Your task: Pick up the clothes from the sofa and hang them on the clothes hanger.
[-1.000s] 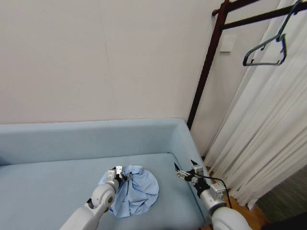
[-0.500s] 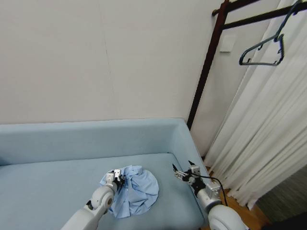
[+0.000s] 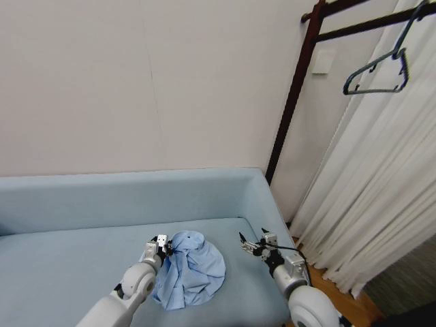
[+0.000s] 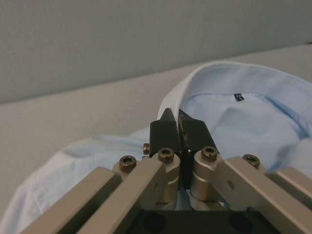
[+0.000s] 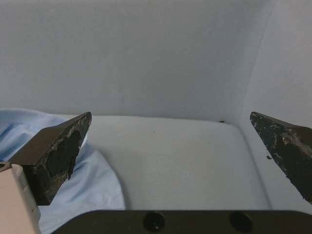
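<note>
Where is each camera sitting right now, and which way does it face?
Head view: high on the robot, looking down at the sofa, the shirt, the left gripper and the right gripper, with the hanger at upper right.
Left wrist view: behind the left gripper, facing the sofa back; its fingers are shut on the shirt collar.
Right wrist view: behind the open right gripper, facing the sofa's corner.
Shared: all three views show the shirt.

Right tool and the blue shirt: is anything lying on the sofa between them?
No. The head view shows bare sofa seat between the open right tool and the shirt, whose collar the left tool pinches.
</note>
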{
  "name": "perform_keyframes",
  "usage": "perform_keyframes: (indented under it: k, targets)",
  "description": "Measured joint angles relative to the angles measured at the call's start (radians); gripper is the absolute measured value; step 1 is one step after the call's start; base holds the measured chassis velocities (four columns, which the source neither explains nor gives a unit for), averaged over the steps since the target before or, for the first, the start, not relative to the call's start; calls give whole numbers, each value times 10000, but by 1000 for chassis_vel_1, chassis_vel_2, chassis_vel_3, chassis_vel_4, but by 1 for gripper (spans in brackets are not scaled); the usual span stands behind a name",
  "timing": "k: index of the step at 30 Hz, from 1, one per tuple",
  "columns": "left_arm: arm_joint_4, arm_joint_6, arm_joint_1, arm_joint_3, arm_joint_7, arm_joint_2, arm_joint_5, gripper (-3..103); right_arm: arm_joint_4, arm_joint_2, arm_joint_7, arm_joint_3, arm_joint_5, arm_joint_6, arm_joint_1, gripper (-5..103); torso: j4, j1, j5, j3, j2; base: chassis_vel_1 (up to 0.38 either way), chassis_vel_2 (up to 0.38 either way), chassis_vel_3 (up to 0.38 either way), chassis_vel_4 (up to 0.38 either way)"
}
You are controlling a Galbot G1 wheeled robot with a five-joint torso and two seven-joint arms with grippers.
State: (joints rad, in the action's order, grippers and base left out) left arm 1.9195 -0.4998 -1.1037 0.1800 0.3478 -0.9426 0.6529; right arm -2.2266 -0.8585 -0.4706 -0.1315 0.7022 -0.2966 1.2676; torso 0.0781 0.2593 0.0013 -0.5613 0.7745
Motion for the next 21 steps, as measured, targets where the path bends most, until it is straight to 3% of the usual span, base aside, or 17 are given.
perform_keyframes:
  k: [5,10,15,21]
  targets:
    - [564,540,-362,370,-427,456,-359,0,399,-264,-547,1185,1308,-459,-1268,100,-5,1,-1,-1,0,0,0,0,0]
    - [1233,798,-925,872,-821,1032,-405,0,1350,-1343,-795,2191,3101,-1174,-2628,100,-3,1,-2,-1,1,0,0,0,0]
    - [1382,937,-1241,1060,-963,1239,-393,0,2102,-2228,-867,2443,3669,-1361,-3125,100,-3,1,-2,-1,1,0,0,0,0]
    - [1148,1272,-1259,1364,-1316,1250,-327,0,2898,-3122,-848,2436,3675,-1606,-3311,100,-2,1,-2,-1,1,0,0,0,0]
